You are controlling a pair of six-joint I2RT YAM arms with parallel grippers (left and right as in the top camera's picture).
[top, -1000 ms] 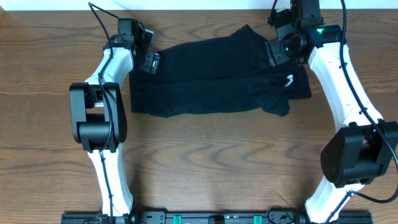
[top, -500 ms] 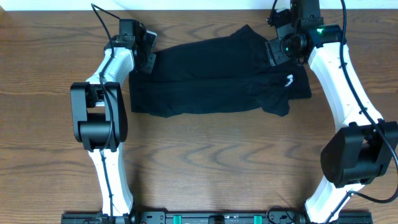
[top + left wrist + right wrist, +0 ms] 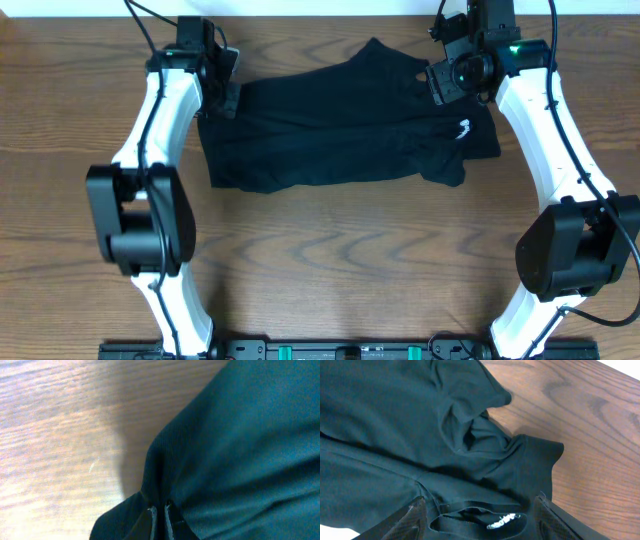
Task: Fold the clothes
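Overhead, the wooden surface (image 3: pixel 320 270) lies bare and wide across its whole near half, with open strips outside both arms too. The black T-shirt (image 3: pixel 330 140) sprawls crumpled along the far side, its upper edge close to the surface's back edge and its lower hem running ragged between the two arms. At its top left corner the left fingers (image 3: pixel 152 522) are pinched narrow on a fold of fabric. At the bunched right end the right fingers (image 3: pixel 412 517) stand wide, straddling a small white mark (image 3: pixel 502 521).
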